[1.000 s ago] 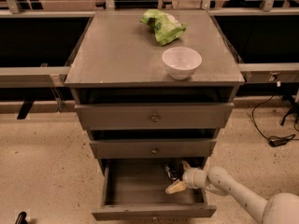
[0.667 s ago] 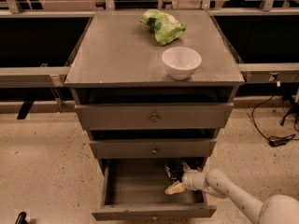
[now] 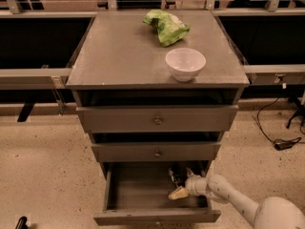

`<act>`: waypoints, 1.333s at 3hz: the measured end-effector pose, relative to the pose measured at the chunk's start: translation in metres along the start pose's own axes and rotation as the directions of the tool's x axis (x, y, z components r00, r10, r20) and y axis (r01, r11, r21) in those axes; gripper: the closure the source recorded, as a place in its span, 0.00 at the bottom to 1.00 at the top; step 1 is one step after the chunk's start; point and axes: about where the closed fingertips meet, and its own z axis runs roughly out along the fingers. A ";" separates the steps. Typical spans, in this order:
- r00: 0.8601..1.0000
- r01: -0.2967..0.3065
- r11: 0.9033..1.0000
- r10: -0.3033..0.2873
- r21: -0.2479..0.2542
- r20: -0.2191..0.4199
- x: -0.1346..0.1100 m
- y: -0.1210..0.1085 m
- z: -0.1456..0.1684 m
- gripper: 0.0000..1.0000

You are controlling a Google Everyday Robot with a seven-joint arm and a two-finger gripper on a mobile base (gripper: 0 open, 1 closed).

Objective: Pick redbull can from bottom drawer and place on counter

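Three grey drawers sit stacked under the counter, and only the bottom drawer is pulled out toward the near side, its floor bare on the left. The top drawer and the middle drawer are pushed in, each with a small round knob at the centre of its front.

Inside the bottom drawer, at its right side, the gripper reaches in from the right on the end of a white arm. Its claw stands open: one pale finger points toward the near left, the other toward the far side, with a clear gap between them. The redbull can lies in the far right part of the same drawer, dark and half in the shadow of the middle drawer, just beside the far finger at the mouth of the claw. Whether a finger touches it I cannot tell, and the claw is not closed on it.

On the counter, a green bag lies crumpled near the far edge, right of centre. A white bowl stands upright nearer the front right corner, apart from the bag. A black cable trails on the speckled floor to the right of the cabinet.
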 end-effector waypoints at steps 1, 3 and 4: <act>1.000 -0.009 1.000 0.009 -0.006 -0.024 0.010 -0.002 0.007 0.00; 0.997 -0.046 0.999 0.045 -0.013 -0.066 0.029 -0.009 0.014 0.22; 0.995 -0.052 0.998 0.051 -0.018 -0.085 0.036 -0.009 0.015 0.23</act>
